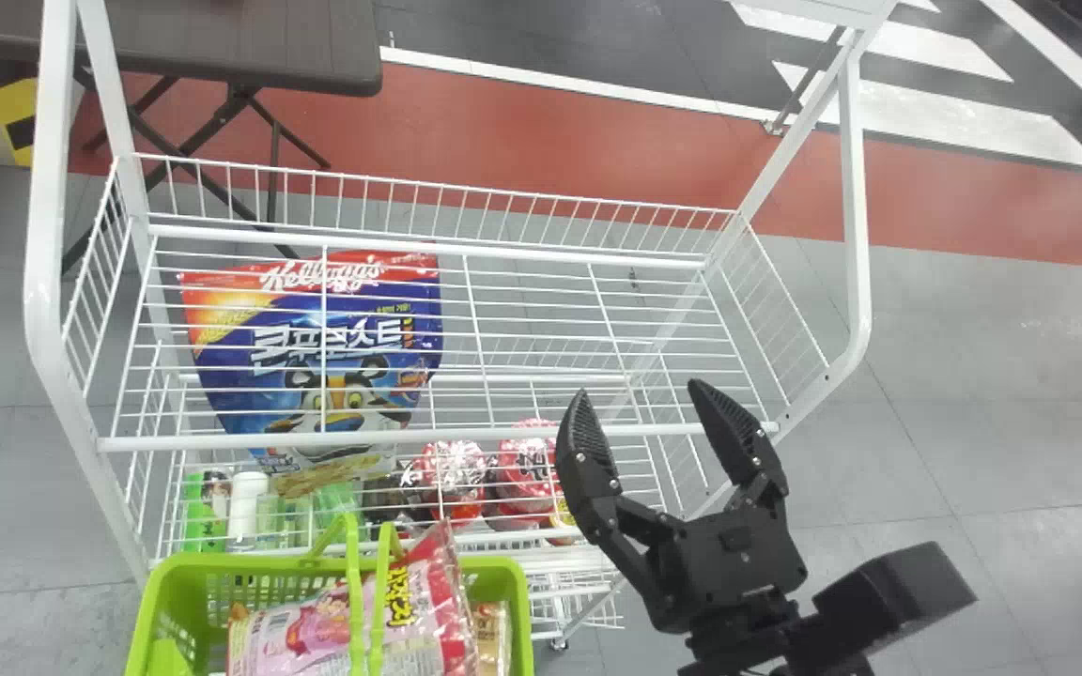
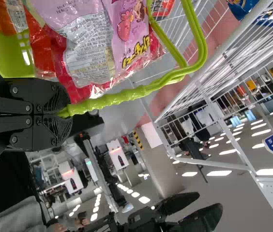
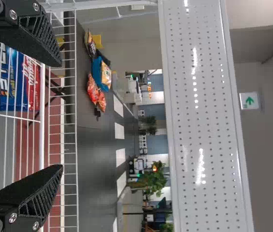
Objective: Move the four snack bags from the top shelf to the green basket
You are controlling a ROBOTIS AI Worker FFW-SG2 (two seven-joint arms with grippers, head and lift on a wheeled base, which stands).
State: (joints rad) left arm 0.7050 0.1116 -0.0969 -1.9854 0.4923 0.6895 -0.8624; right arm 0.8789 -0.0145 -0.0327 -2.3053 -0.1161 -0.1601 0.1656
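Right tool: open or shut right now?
Open: the right tool has its two fingers spread wide apart, with nothing held between them.

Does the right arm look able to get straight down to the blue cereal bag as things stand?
Probably not: the right gripper hangs over the white wire shelf, jaws open, but the shelf's wires cross above the cereal bag.

Bright green plastic basket point(image 1: 316, 566): smooth, semi-gloss rim. Its green plastic handle point(image 2: 107, 102): bumpy, ribbed grip. Pink-and-red plastic-film snack bag point(image 1: 316, 638) in it: glossy, crinkled, shiny at edges. White metal wire rack point(image 1: 45, 244): smooth painted posts, slight sheen. Flat white perforated panel point(image 3: 194, 96): glossy, sharp highlights. Blue-and-red film cereal bag point(image 1: 222, 376): glossy. Black right gripper point(image 1: 640, 388): matt, ridged finger pads. Dark brown table point(image 1: 269, 38): matt top.
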